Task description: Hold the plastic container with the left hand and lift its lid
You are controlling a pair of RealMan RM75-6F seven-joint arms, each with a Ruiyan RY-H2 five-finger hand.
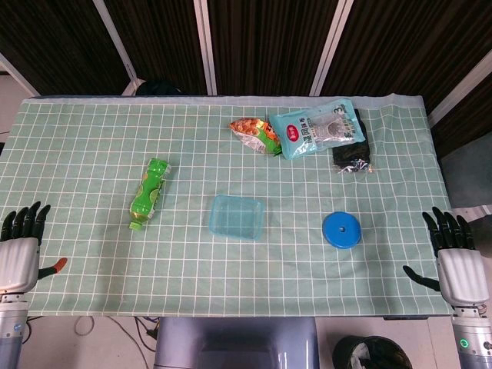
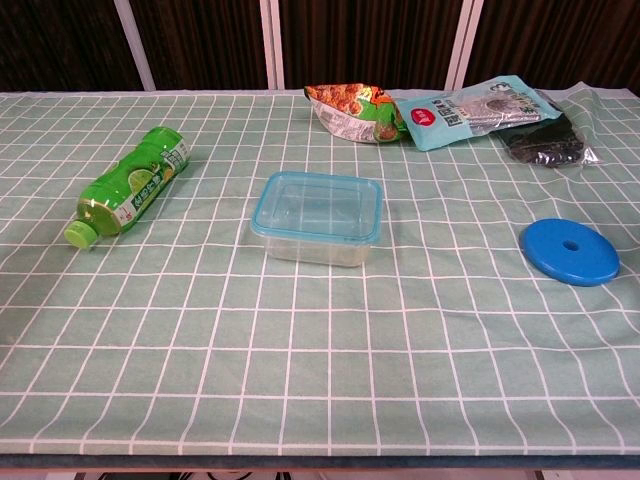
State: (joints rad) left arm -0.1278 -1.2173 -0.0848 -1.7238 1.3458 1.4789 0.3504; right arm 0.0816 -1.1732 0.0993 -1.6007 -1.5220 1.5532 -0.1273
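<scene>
A clear plastic container (image 1: pixel 237 217) (image 2: pixel 317 217) with a blue lid on it sits at the middle of the table. My left hand (image 1: pixel 19 250) hovers above the table's left edge, far from the container, fingers spread and holding nothing. My right hand (image 1: pixel 453 254) is at the right edge, also spread and empty. Neither hand shows in the chest view.
A green bottle (image 1: pixel 149 193) (image 2: pixel 127 185) lies left of the container. A blue disc (image 1: pixel 342 230) (image 2: pixel 569 251) lies to its right. Snack bags (image 1: pixel 255 134) (image 2: pixel 355 112), a light-blue pouch (image 1: pixel 315 127) (image 2: pixel 470 112) and a dark packet (image 1: pixel 352 150) (image 2: pixel 545 140) lie at the back right.
</scene>
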